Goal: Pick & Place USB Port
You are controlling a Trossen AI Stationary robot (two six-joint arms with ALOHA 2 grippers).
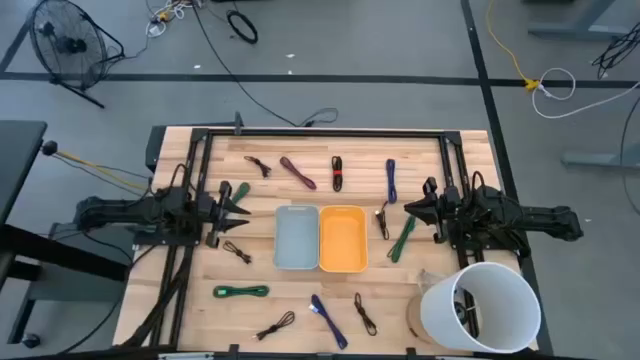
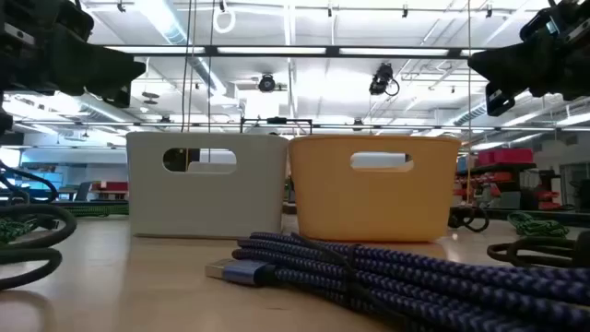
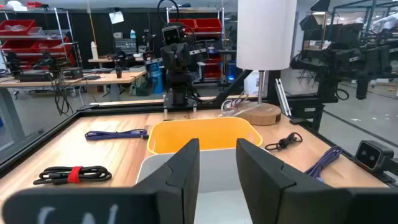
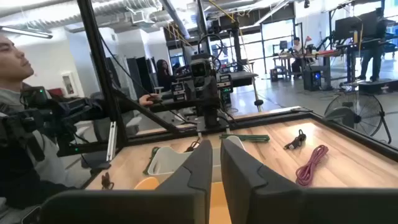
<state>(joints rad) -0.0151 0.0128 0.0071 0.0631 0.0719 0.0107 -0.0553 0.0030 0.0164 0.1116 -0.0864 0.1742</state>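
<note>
High view pretty much tells the story: nothing's been picked yet as far as I can see. The 2 bins sit side by side mid-table, the grey bin (image 1: 296, 238) touching the yellow bin (image 1: 343, 239), and both look empty from above. Cables are scattered all around them: a blue cable (image 1: 390, 180) and a black one with a red tie (image 1: 337, 173) on the far side, a purple cable (image 1: 298, 172) next to those, a green coil (image 1: 241, 291) on the near-left, plus a green cable (image 1: 402, 238) right of the yellow bin. The left gripper (image 1: 238, 211) hovers just left of the grey bin and the right gripper (image 1: 415, 209) hangs just right of the yellow one, both pointing in at the bins. Wrist views show each set of fingers a little apart with a narrow gap and nothing between them. Low view has a braided blue cable (image 2: 387, 269) up close with its USB plug (image 2: 241, 271) lying flat on the table. So I'd say it's at square 1, every pick still to do.
</note>
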